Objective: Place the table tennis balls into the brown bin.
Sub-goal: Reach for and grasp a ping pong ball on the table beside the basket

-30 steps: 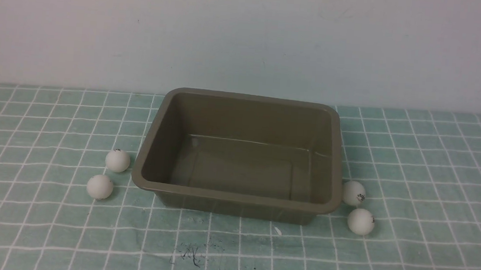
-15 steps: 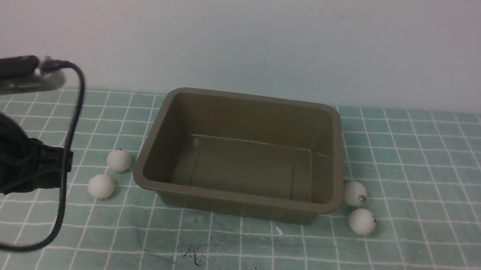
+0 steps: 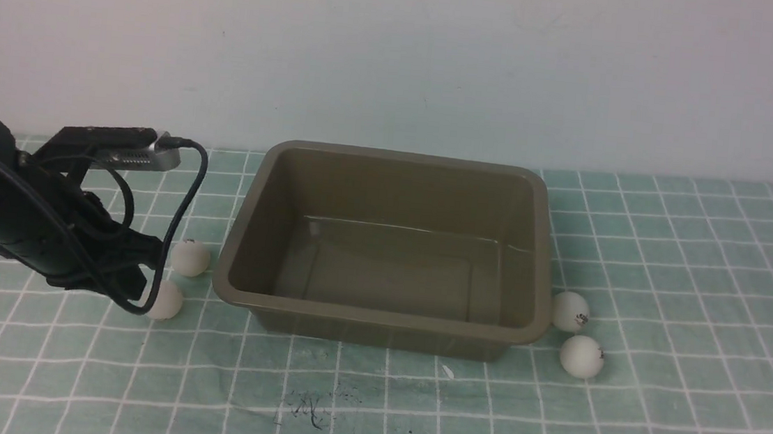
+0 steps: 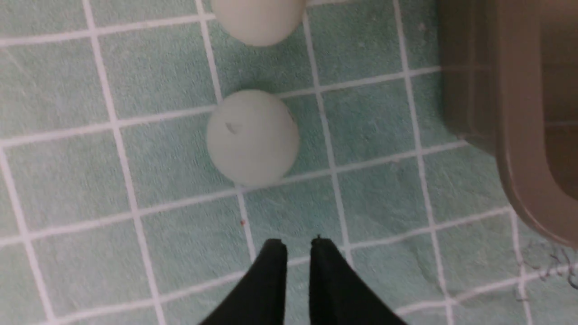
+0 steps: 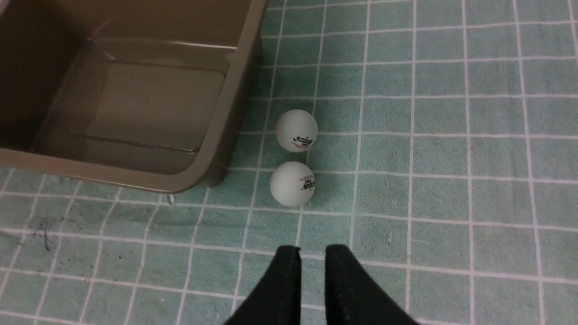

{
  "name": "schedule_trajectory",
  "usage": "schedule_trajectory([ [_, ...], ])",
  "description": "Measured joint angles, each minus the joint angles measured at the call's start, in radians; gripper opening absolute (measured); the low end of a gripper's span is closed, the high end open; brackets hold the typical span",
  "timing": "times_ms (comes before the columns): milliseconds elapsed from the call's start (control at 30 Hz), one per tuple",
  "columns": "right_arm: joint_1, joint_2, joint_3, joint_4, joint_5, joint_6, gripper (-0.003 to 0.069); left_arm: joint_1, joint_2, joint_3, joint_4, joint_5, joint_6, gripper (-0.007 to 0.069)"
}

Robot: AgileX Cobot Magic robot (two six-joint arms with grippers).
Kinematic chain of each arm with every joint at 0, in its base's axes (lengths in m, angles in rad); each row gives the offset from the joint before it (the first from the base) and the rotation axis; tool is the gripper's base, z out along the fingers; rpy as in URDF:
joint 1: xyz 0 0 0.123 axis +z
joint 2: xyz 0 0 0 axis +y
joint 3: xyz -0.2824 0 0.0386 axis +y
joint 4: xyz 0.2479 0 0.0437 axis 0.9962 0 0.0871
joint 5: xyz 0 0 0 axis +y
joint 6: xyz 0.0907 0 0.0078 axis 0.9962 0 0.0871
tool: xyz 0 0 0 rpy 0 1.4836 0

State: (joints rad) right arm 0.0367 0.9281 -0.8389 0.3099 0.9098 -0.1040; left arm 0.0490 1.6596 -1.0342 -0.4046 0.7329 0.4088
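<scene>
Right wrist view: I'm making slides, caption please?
Two white balls beside the brown bin, ahead of parted fingers.

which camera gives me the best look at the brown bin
The front view: it shows the whole brown bin, rim and inside. The right wrist view cuts off part of it; the left wrist view catches only one end.

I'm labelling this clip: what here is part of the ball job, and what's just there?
Job:
- four table tennis balls
- brown bin

Just there:
- grid-patterned table covering
- pale wall
- small white fleck
</scene>
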Motion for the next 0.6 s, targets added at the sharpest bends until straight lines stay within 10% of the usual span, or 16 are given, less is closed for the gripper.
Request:
schedule_trajectory([
  [300,0.001,0.27,-0.011,0.004,-0.11,-0.083,0.0437,0.0,0.141,-0.006,-0.03,-0.164,0.02,0.0512],
  [600,0.094,0.537,-0.012,0.095,-0.236,-0.209,0.0582,-0.003,0.236,-0.01,-0.082,-0.221,0.078,0.0482],
])
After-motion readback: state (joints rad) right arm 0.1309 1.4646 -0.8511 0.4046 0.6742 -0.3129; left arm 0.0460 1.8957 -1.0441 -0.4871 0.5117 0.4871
